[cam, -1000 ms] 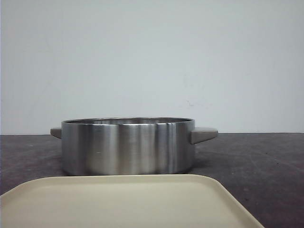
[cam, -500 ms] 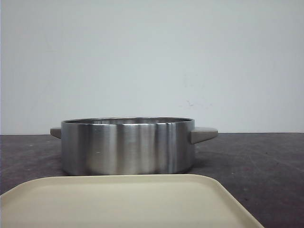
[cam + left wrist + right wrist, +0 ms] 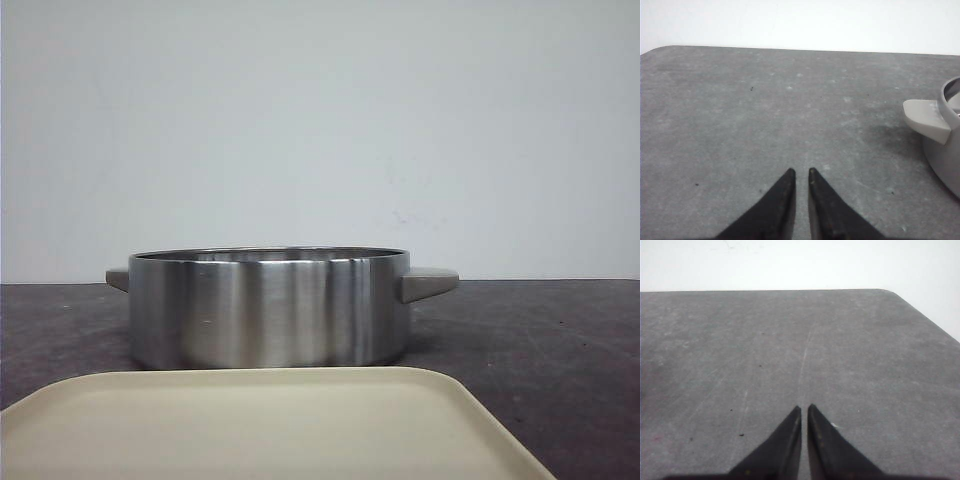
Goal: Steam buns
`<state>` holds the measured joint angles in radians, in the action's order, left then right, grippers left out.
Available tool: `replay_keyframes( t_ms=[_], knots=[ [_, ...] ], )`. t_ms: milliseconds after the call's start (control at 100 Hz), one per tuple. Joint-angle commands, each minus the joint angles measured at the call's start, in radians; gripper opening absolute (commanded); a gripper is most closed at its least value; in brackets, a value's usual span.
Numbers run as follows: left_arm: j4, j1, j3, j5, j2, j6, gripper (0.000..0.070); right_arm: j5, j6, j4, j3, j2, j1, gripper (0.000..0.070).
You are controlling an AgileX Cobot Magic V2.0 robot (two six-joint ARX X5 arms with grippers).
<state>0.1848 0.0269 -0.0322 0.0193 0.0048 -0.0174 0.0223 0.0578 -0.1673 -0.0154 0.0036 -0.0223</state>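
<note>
No buns show in any view; the inside of the pot is hidden from the front. A steel pot [image 3: 268, 308] with grey side handles stands in the middle of the dark table. Its handle [image 3: 926, 119] shows at the edge of the left wrist view. My left gripper [image 3: 800, 171] is shut and empty above bare table, to the left of the pot. My right gripper [image 3: 804, 407] is shut and empty above bare table. Neither gripper shows in the front view.
A cream tray [image 3: 260, 425] lies in front of the pot at the near edge, with nothing showing on it. The grey table's far corners [image 3: 890, 291] show in both wrist views against a white wall.
</note>
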Motion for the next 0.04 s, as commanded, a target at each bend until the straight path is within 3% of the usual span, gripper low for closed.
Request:
replay_keyframes(
  t_ms=[0,30],
  knots=[
    [0.003,0.001,0.018,-0.004,0.000,0.008,0.0000,0.003,0.006,0.013,0.004,0.000,-0.001,0.0013],
    [0.003,0.001,0.018,-0.004,0.000,0.008,0.0000,0.003,0.006,0.013,0.004,0.000,-0.001,0.0013]
  ],
)
